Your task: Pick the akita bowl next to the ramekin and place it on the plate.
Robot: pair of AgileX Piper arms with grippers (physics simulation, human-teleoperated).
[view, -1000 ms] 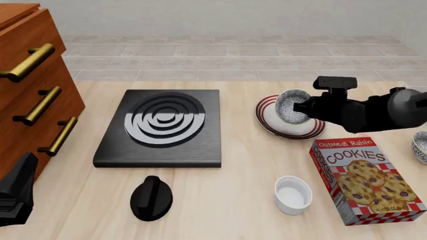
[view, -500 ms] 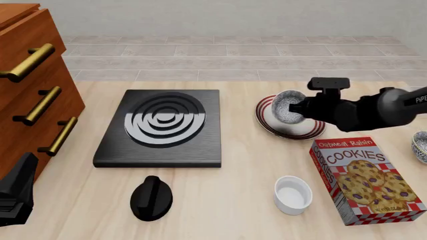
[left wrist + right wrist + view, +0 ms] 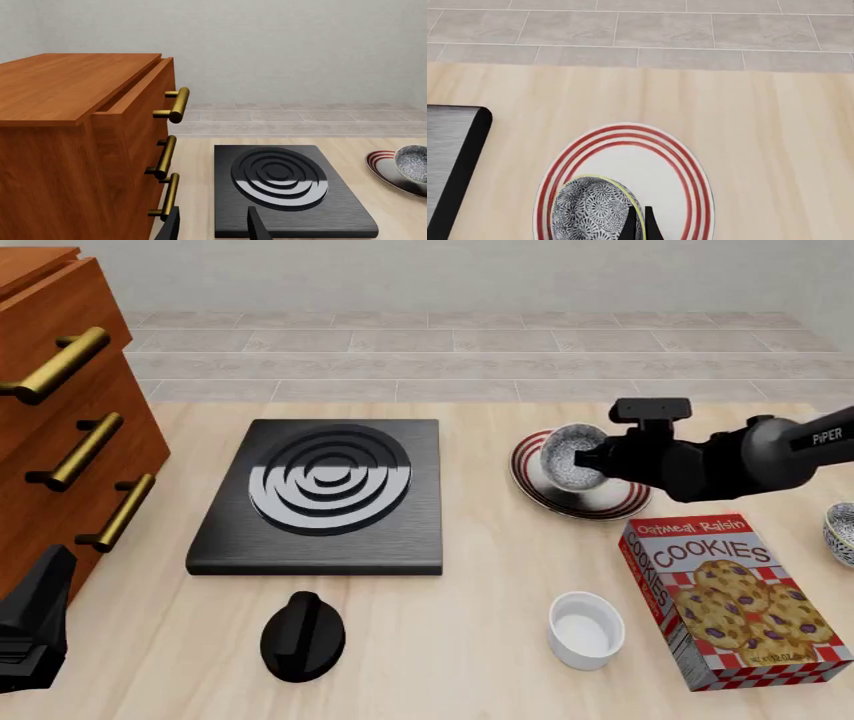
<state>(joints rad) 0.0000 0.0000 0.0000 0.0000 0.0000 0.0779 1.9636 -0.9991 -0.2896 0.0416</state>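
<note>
Right gripper (image 3: 597,457) clamped on rim of bowl (image 3: 571,453), fingers nearly together with only the bowl wall between. Bowl tilted, over plate (image 3: 534,475), lower and further toward 9 o'clock than a second ago; contact with plate uncertain. Descent nearly complete; release judged next. Ramekin (image 3: 586,629) alone at 6 o'clock of plate, beside cookie box (image 3: 727,595). Left gripper (image 3: 212,226) idle near drawers (image 3: 80,150), fingers apart, empty.

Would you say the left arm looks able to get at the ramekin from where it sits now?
Probably yes. The left claw sits near the drawers, and only the black knob lies between it and the ramekin. It would be a long stretch across the table.
</note>
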